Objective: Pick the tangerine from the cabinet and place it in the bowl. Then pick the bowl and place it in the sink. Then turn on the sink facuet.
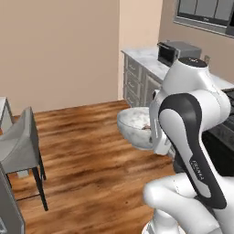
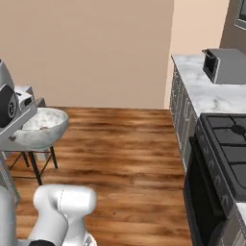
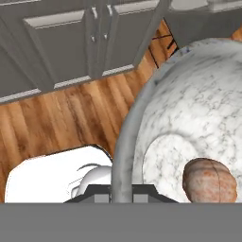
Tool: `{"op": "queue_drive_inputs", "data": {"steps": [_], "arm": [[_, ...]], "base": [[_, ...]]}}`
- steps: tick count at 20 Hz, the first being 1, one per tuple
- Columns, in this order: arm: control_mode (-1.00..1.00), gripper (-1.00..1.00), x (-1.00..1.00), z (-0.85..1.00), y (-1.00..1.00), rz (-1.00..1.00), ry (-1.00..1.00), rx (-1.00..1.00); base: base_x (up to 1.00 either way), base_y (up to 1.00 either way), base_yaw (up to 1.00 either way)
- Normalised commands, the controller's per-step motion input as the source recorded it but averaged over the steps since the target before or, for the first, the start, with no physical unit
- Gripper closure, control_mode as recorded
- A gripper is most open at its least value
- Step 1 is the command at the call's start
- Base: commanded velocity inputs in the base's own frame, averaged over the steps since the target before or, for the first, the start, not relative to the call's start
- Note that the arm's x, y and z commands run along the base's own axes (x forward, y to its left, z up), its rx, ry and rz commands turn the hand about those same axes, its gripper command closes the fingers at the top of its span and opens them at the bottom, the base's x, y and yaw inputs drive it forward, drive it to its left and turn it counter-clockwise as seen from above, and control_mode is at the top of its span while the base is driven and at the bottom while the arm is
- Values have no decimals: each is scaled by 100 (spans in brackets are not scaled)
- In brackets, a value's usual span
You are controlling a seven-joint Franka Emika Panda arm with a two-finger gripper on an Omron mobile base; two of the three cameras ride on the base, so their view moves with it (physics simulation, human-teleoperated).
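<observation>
The mottled whitish-grey bowl (image 3: 189, 94) hangs in the air above the wooden floor, carried by the arm. Inside it, near the bottom, lies the orange-brown tangerine (image 3: 209, 182). My gripper (image 3: 121, 191) is shut on the bowl's near rim, one finger inside and one outside. In the left base view the bowl (image 1: 133, 124) pokes out from behind the white forearm, which hides the hand. In the right base view the bowl (image 2: 42, 126) sits at the far left, beside the wrist. The sink, the faucet and the shelf cabinet are out of view.
A marble counter (image 2: 206, 93) with a grey toaster (image 2: 226, 65) and a black stove (image 2: 230, 144) runs along the right. A grey chair (image 1: 23, 146) stands on the left. Grey panelled cabinet doors (image 3: 61, 42) lie beyond the bowl. Open wooden floor (image 1: 91, 151) lies between.
</observation>
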Motion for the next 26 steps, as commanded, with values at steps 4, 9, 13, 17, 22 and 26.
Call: {"op": "queue_drive_inputs", "data": {"steps": [4,9,13,17,22,26], "arm": [[100,100,0,0,0,0,0,0],[100,100,0,0,0,0,0,0],[100,100,0,0,0,0,0,0],[100,100,0,0,0,0,0,0],[100,100,0,0,0,0,0,0],[100,100,0,0,0,0,0,0]], "base": [[31,0,81],[13,0,80],[1,0,81],[-6,0,84],[-9,6,80],[-1,38,66]]}}
